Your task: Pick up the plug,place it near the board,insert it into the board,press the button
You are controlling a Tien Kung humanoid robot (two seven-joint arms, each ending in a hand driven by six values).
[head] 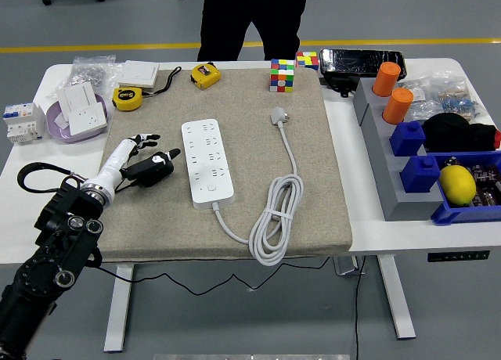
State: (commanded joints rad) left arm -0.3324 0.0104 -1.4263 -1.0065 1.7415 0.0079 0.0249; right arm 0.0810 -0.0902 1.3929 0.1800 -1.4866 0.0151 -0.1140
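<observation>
A white power strip (207, 160) lies lengthwise on the beige mat (258, 117), its button end toward me. Its white cable runs from the near end into a coil (275, 219) and on up to the white plug (279, 115), which lies on the mat right of the strip's far end. My left hand (143, 161) hovers just left of the strip, fingers spread and holding nothing. The right arm is out of sight. A person stands at the far edge with both hands off the table.
Two yellow tape measures (205, 74) and a Rubik's cube (282, 74) sit at the mat's far edge. A purple bowl with white sockets (77, 113) is at far left. Grey and blue bins with orange cups (398, 106) and a lemon (458, 184) line the right side.
</observation>
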